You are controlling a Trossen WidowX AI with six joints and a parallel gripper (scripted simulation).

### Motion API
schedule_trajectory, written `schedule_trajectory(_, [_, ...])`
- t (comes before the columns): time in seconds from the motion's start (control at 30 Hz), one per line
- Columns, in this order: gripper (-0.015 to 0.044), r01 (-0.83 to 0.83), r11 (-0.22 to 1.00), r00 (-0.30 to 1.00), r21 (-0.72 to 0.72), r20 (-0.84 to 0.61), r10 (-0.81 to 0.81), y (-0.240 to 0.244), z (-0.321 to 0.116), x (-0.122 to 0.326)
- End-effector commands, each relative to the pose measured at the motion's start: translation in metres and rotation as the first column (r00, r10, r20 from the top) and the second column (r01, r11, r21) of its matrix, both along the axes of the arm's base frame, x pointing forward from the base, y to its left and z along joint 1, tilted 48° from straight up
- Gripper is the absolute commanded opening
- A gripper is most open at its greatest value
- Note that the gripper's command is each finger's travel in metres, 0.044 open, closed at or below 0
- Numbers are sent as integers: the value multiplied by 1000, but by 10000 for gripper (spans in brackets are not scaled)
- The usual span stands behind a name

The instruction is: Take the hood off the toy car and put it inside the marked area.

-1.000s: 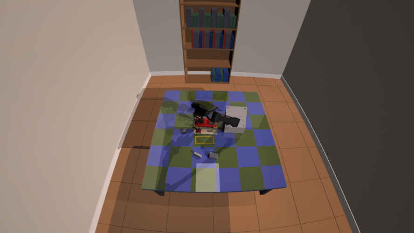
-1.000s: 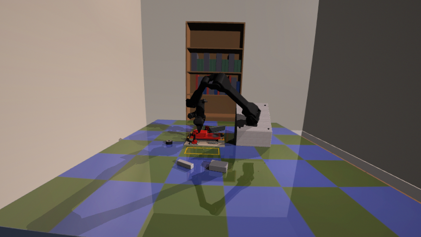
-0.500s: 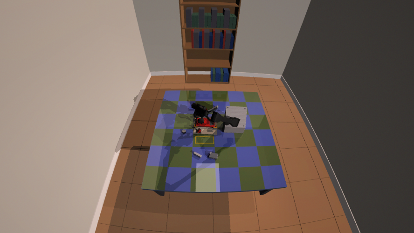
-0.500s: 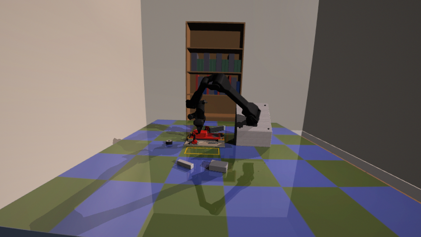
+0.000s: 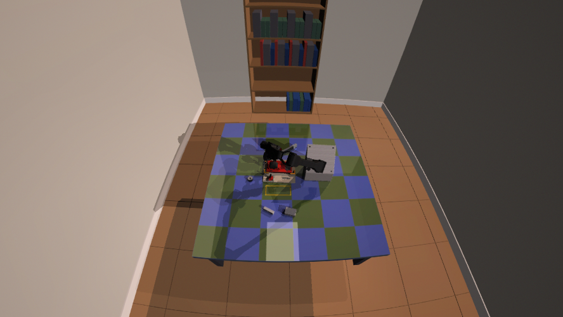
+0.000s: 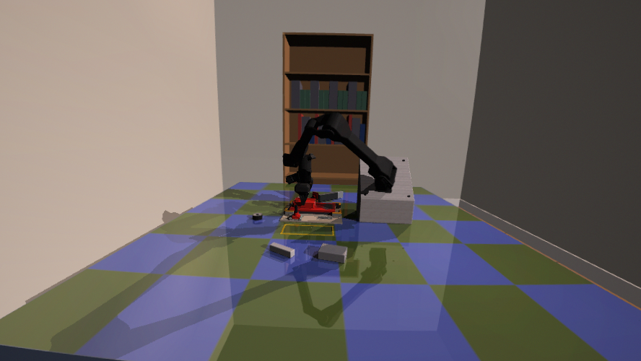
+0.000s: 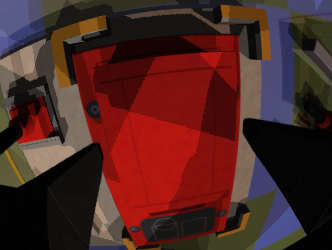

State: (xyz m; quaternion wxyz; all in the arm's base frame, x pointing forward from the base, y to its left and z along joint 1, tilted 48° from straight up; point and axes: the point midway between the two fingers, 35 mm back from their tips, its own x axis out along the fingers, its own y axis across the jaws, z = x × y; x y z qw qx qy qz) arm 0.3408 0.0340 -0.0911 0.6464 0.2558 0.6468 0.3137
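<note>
gripper (image 7: 166, 192) spread wide and holding nothing, poised over the red hood (image 7: 162, 128) of the toy car (image 6: 312, 206); yellow marked area (image 6: 307, 229) just beside on the table (image 6: 448, 268).

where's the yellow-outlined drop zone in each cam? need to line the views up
Top: marked area, a yellow rectangle just below the toy car, centre of the table.
Exterior: marked area, in front of the car's base, behind the two grey blocks.
Wrist: only a thin yellow edge in view, lower left; the red hood fills the frame between the open gripper fingers.
Shared landmark: the red car.
</note>
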Motion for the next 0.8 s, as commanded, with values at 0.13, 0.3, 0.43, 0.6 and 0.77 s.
schedule_trajectory(0.13, [440, 1, 1000, 1000, 6, -7, -1, 5, -3, -2])
schedule_trajectory(0.3, [440, 1, 1000, 1000, 6, -7, -1, 7, -5, -2])
schedule_trajectory(0.43, [387, 0, 1000, 1000, 1, 0, 0, 4, -4, 0])
schedule_trajectory(0.6, [315, 0, 1000, 1000, 1, 0, 0, 4, -4, 0])
schedule_trajectory(0.77, [282, 0, 1000, 1000, 1, 0, 0, 4, -4, 0])
